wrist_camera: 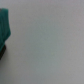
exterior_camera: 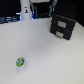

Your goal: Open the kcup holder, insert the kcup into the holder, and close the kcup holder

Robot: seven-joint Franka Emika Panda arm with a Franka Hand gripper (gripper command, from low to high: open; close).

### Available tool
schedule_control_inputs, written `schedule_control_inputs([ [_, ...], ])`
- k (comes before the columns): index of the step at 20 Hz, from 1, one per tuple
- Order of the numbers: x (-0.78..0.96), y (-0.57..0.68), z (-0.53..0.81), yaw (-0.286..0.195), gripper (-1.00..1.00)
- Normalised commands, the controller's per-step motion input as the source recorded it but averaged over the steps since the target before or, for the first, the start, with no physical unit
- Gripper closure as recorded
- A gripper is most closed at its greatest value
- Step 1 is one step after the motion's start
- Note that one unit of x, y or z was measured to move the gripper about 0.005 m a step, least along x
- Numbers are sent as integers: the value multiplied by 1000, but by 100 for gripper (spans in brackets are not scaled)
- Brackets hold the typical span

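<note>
**Pod alone on the table, black holder at the far side**

Going from the exterior view's left to its right: the table (exterior_camera: pixel 40 55) is a wide pale surface, bare over most of its area. Toward the near left lies the kcup (exterior_camera: pixel 20 62), a tiny white pod with its green-and-blue foil lid facing up. Nothing touches it or stands close to it on any side.

Further back, left of centre, a tall white bottle-like post (exterior_camera: pixel 25 11) stands at the table's far edge against a dark, cluttered background that is too blurred to read.

At the far right sits the kcup holder (exterior_camera: pixel 63 22), a black boxy unit with a sloped top, turned at an angle to the camera. Two pale grey rectangular panels show on its front face. Its front looks flush, with no tray seen slid out, though the picture is coarse. The holder is well apart from the kcup, with only open tabletop between them.

Only part of the gripper can be made out, at the top edge of the exterior view. The wrist view shows mostly a plain grey surface, with a blurred teal shape (wrist_camera: pixel 5 27) and a dark patch at one edge; no fingers are recognisable, so whether the gripper is spread or closed cannot be told.
</note>
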Motion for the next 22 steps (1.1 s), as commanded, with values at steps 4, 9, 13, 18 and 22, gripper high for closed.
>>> schedule_control_inputs([
  [4, -162, 538, 147, -121, -100],
  [9, -254, 718, 51, -149, -100],
  [13, -292, 749, 2, -164, -100],
  [18, -325, 754, -90, -137, -100],
  [22, -342, 715, -157, -157, -100],
])
